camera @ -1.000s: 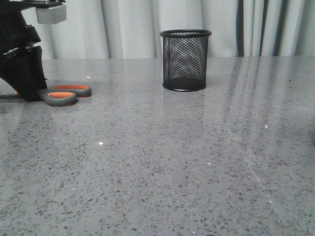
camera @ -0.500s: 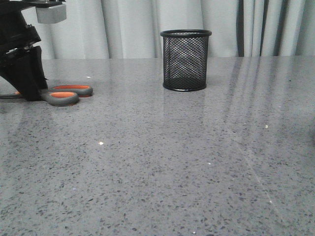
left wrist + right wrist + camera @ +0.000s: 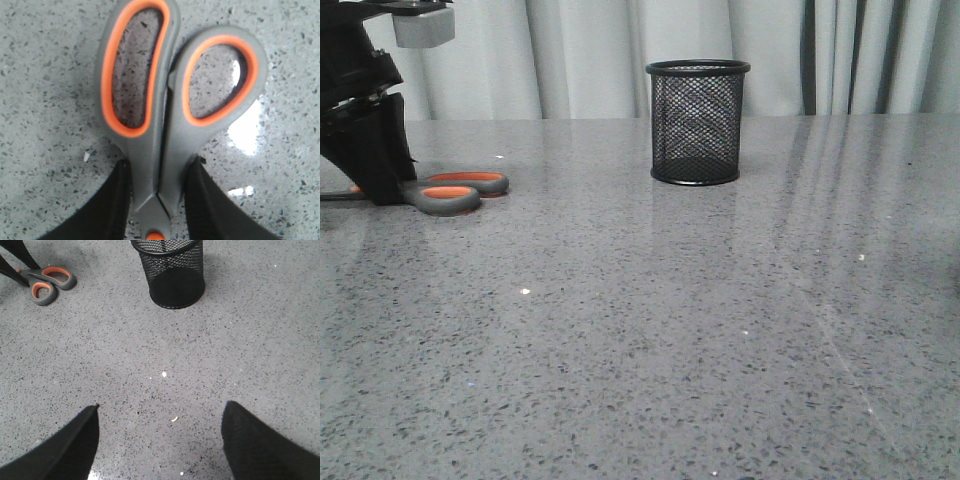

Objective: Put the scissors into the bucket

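Observation:
The scissors (image 3: 452,190) lie flat on the table at the far left, grey handles with orange lining pointing right. My left gripper (image 3: 375,165) stands over their neck. In the left wrist view its two black fingers press both sides of the neck (image 3: 159,167), just ahead of the orange pivot dot, so it is shut on the scissors (image 3: 150,150); the blades are hidden. The black mesh bucket (image 3: 697,122) stands upright at the back centre, well to the right of the scissors. My right gripper (image 3: 160,410) is open and empty above bare table; the bucket (image 3: 172,275) and scissors (image 3: 47,282) lie ahead of it.
A grey speckled tabletop (image 3: 650,320) fills the view, with pale curtains (image 3: 580,50) behind it. Small white crumbs (image 3: 164,374) lie on the table between my right gripper and the bucket.
The scissor handles have shifted slightly to the right as my left fingers closed on the neck a second ago. Nothing has moved in the last half second.

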You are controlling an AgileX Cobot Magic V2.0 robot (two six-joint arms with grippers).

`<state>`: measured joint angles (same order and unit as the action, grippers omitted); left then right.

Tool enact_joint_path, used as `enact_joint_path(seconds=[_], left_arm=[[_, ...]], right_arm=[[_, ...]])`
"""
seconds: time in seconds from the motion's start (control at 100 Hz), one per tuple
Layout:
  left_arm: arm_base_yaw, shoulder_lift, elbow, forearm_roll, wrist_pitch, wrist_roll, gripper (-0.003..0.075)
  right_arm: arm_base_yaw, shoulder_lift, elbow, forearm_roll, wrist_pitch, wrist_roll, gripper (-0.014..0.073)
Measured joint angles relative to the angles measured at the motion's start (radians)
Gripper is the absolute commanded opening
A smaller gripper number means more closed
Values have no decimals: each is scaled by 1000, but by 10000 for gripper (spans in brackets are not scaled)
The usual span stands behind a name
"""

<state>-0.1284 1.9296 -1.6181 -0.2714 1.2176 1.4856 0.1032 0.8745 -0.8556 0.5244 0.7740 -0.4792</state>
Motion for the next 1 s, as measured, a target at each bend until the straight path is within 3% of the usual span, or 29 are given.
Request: enact_joint_path(seconds=[0.6, 0.88, 1.0], left_arm=[[0, -171, -16, 25, 16, -15, -2], [0, -285, -69, -11, 26, -25, -2], [-10, -332, -106, -56, 29, -39, -2]], right_arm=[[0, 0, 0, 38, -5, 0, 466], [0, 0, 0, 174, -46, -8, 466], [0, 0, 0, 297, -54, -61, 466]])
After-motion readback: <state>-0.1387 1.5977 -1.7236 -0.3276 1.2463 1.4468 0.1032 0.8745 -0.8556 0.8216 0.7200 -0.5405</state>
